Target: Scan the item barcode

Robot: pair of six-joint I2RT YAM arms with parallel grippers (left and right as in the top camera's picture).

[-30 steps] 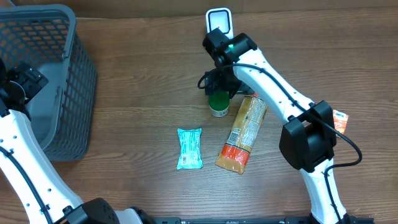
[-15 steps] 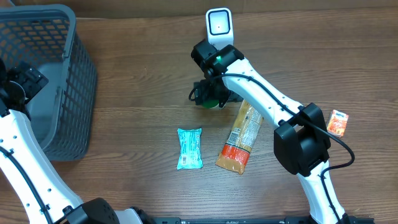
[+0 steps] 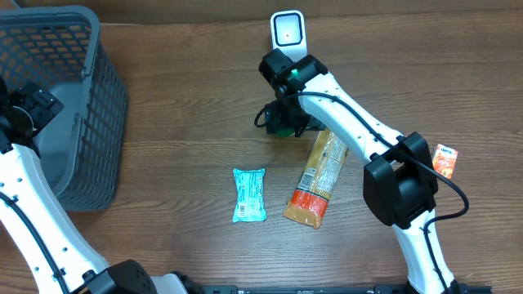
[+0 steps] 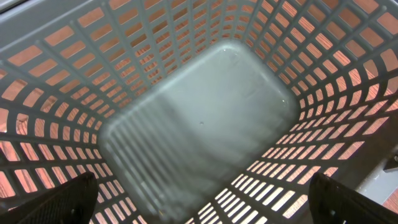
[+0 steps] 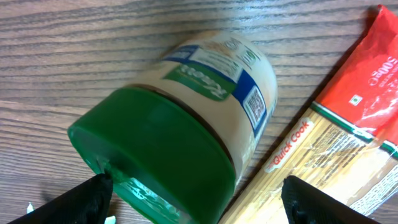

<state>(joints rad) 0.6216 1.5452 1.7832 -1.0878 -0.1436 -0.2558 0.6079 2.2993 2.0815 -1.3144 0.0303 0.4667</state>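
A jar with a green lid (image 5: 168, 146) and a cream body with a blue-and-white label leans toward the camera on the wooden table, its barcode (image 5: 256, 106) showing on the side. My right gripper (image 5: 199, 200) is open and straddles the lid: the left fingertip is at the lid's rim, the right one stands apart over the pasta packet (image 5: 336, 149). From overhead this gripper (image 3: 283, 122) hides most of the jar (image 3: 279, 128). The white scanner (image 3: 288, 31) stands just behind. My left gripper (image 4: 202, 208) hangs open over the basket, holding nothing.
The grey mesh basket (image 3: 82, 122) fills the far left, and its floor (image 4: 199, 124) is bare. A teal packet (image 3: 249, 195) lies mid-table, the long pasta packet (image 3: 319, 175) lies to the right of the jar, and a small orange sachet (image 3: 444, 160) lies at the right.
My right gripper shifted left and then slightly back around the jar. The jar went from standing upright to leaning. The jaws narrowed a little. The left arm stayed still.
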